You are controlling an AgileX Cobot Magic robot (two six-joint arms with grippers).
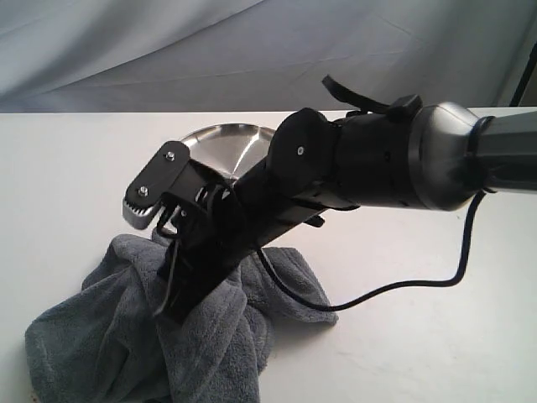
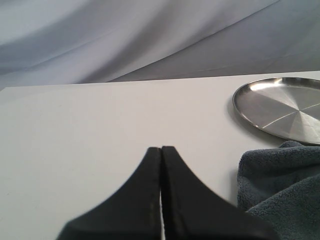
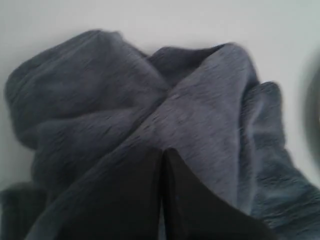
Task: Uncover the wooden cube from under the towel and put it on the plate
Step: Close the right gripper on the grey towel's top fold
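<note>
a staged lab bench: bare white table point(image 1: 419, 353) before a draped grey backdrop cloth point(image 1: 210, 50).

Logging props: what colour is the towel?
The towel is dark grey, clearest in the right wrist view.

Bunched towel point(image 1: 126, 336) just beside plate point(image 1: 231, 141), table point(image 1: 419, 353) open rightward

White table point(image 1: 419, 353); pale grey-blue draped backdrop point(image 1: 168, 50) behind its far edge.
</note>
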